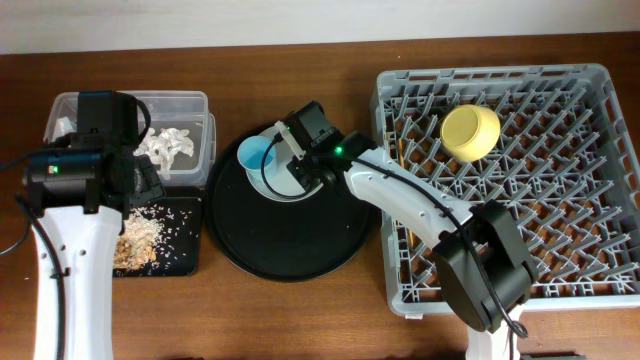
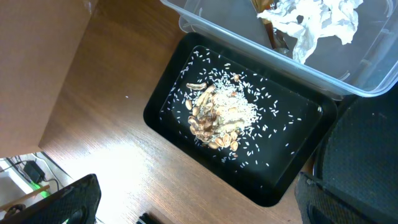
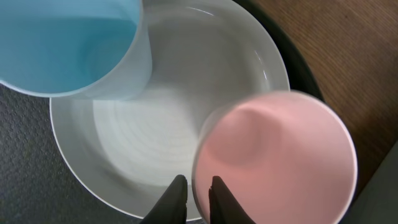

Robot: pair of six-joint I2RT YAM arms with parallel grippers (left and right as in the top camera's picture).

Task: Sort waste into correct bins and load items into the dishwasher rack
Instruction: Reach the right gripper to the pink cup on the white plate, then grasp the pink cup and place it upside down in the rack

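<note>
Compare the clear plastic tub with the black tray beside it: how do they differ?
The clear tub is see-through and deep-walled; the black tray is opaque and shallow. The tub holds crumpled tissue; the tray holds beige food scraps. Both are rectangular and sit side by side.

Round black tray (image 1: 290, 238); wooden table (image 1: 300, 315).
</note>
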